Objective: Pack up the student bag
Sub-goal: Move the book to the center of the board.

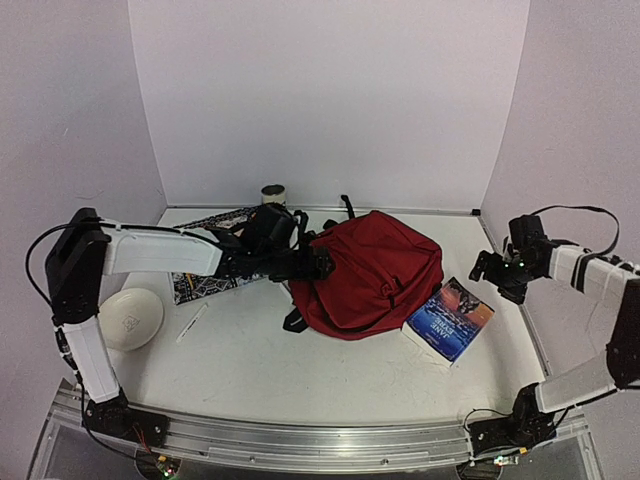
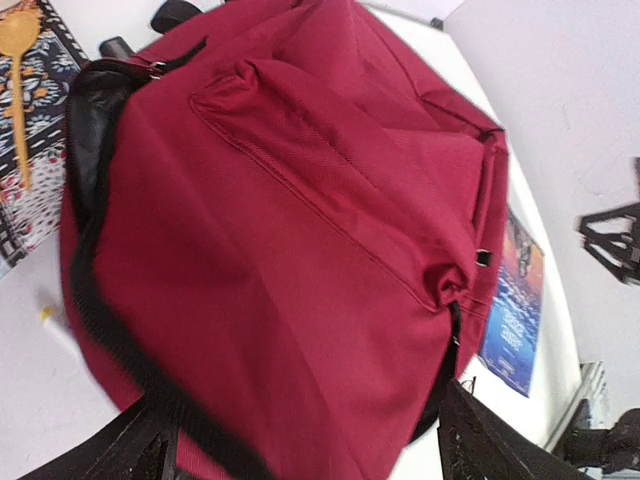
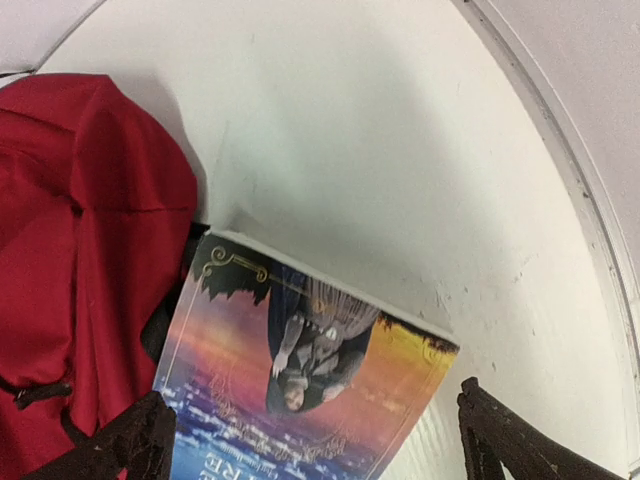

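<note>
At table (image 1: 260,370) ctr: student bag (image 1: 375,270) lies flat | book (image 1: 450,318), patterned pad (image 1: 190,287), pen (image 1: 192,323) outside it; packing apparently hardly begun | L gripper (image 2: 312,452) agape at bag; R gripper (image 3: 320,445) agape, empty, over book.

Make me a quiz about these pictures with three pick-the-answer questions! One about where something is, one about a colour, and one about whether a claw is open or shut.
1. Where is the book?
A) inside the bag
B) on the table beside the bag
C) on top of the bag

2. What colour is the bag?
A) blue
B) green
C) dark red

3. How is the right gripper?
A) open, holding nothing
B) shut on the book
C) shut on the bag

Answers:
1 B: the book lies flat on the table next to the bag.
2 C: its fabric is dark red in every view.
3 A: its fingers stand wide apart above the book.
</note>
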Robot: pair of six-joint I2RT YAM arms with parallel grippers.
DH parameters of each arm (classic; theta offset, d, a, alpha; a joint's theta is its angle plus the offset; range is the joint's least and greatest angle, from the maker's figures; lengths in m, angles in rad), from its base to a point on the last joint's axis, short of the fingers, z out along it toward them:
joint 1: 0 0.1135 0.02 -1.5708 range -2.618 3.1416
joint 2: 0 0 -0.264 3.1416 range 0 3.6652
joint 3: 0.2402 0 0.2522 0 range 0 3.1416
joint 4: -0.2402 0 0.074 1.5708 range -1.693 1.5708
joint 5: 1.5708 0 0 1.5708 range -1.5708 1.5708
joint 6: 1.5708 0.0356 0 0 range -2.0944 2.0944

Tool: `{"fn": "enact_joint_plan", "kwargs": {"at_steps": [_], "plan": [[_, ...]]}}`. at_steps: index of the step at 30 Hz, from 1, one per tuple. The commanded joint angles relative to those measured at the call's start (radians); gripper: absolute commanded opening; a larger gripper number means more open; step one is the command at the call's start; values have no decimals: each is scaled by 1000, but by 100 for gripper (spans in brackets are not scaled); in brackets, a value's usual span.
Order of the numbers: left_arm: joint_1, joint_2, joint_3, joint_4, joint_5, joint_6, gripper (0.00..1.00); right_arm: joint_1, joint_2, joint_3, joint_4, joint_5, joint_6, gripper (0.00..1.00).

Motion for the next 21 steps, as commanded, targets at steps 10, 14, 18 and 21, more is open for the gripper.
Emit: {"fn": "enact_joint_plan", "kwargs": {"at_steps": [10,14,18,21], "plan": [[-55,-354,-369,31,-18,-198,95,-18,386,172,58,-103,-194,98],[-102,-419,-461,73,-41,-284,98,-18,430,131,68,-174,-195,98],[-146,-438,-510,124,-54,-359,100,-6,409,51,88,-231,-163,98],[-170,-424,-535,183,-42,-404,99,33,360,-28,119,-269,-111,97]]}}
